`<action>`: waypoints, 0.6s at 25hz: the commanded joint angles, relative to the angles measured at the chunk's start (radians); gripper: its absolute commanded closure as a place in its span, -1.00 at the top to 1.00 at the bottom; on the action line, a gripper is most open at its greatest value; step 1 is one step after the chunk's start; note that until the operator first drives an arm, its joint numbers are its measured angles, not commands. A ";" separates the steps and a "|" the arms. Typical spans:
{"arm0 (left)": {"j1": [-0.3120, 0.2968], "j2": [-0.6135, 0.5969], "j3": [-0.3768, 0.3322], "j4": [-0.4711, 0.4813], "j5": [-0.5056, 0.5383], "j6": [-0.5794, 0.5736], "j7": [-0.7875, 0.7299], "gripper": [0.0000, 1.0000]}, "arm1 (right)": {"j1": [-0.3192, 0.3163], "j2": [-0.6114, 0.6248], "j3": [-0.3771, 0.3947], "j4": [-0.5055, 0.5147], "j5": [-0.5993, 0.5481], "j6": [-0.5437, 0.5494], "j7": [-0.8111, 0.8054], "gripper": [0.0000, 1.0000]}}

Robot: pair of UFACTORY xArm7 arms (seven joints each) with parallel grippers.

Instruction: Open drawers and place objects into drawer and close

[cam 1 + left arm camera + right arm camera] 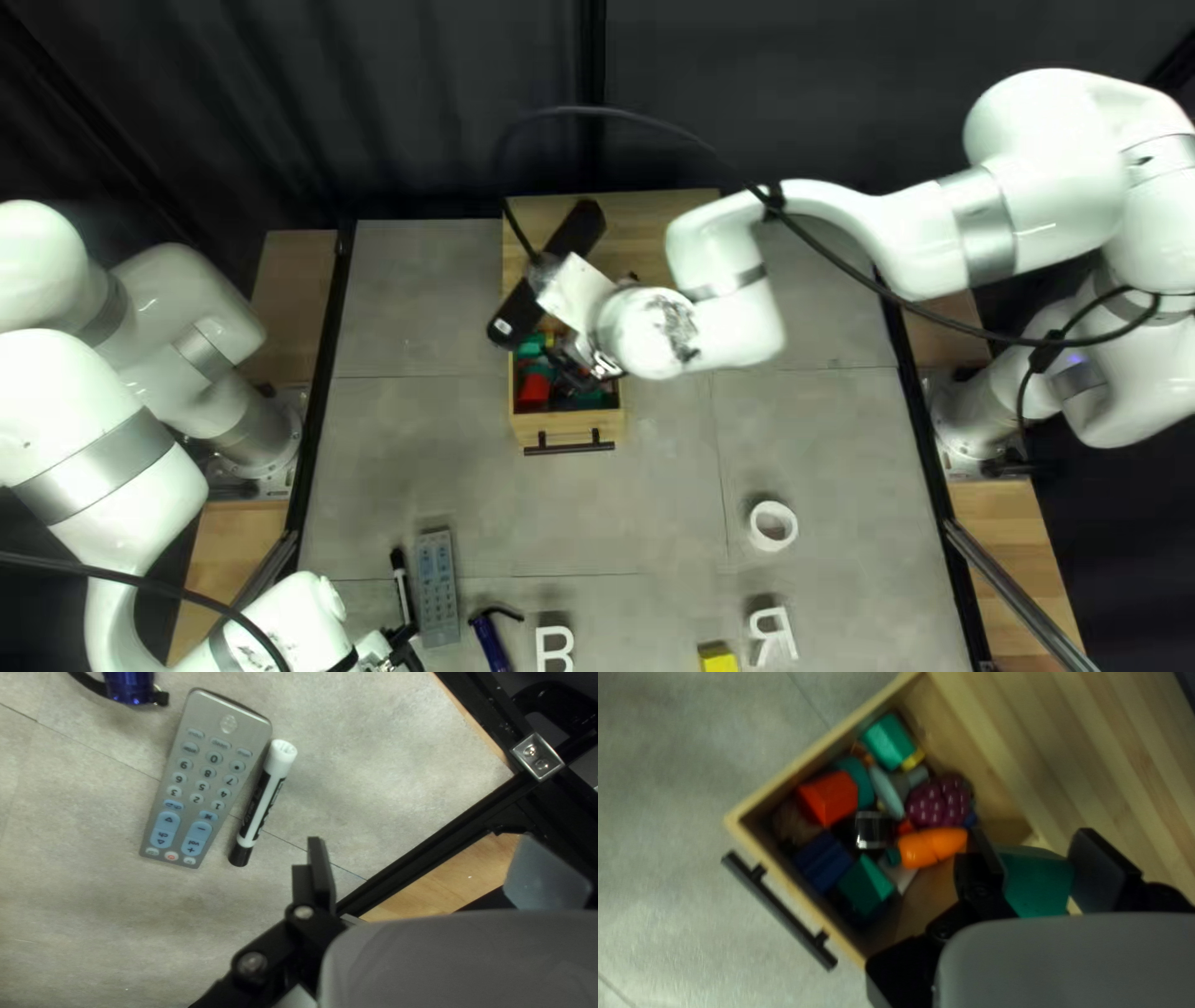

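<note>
The right gripper [580, 365] pinches a green block [1036, 883] between its two fingers, over the open drawer [567, 424] toward the wooden cabinet [1095, 753]. The top left view hides the green block behind the arm; the right wrist view shows it plainly.

That same wrist view gives the drawer's contents. An orange carrot [934, 846] lies just beside one finger, a bunch of purple grapes [940, 801] near it. Farther from the fingers are a black cylinder [873, 830], a red block [828, 798], a blue block [823, 862] and a green wedge [865, 885]. The black handle [778, 910] is on the drawer front, well apart from the fingers.

The left gripper [402, 646] has its fingers spread. Its wrist view shows a capped marker [261, 802] ahead of and beside one finger, a grey remote [208, 778] just past the marker, and part of a blue flashlight [129, 684] beyond. Only the top left view shows the white ring [773, 527], the yellow block [718, 661] and two white letters [554, 647], on the desk [423, 479] well apart from either gripper's fingers.
</note>
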 commanded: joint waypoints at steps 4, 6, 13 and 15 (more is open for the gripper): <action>0.000 0.000 0.000 0.000 0.000 0.000 0.000 1.00 | 0.063 -0.071 0.030 -0.091 -0.029 0.023 0.087 1.00; 0.000 0.000 0.000 0.000 0.000 0.000 0.000 1.00 | 0.096 -0.104 0.054 -0.130 -0.025 0.040 0.135 1.00; 0.000 0.000 0.000 0.000 0.000 0.000 0.000 1.00 | 0.218 -0.182 0.212 -0.291 0.153 -0.058 0.144 1.00; 0.000 0.000 0.000 0.000 0.000 0.000 0.000 1.00 | 0.219 -0.199 0.258 -0.334 0.256 -0.148 -0.017 1.00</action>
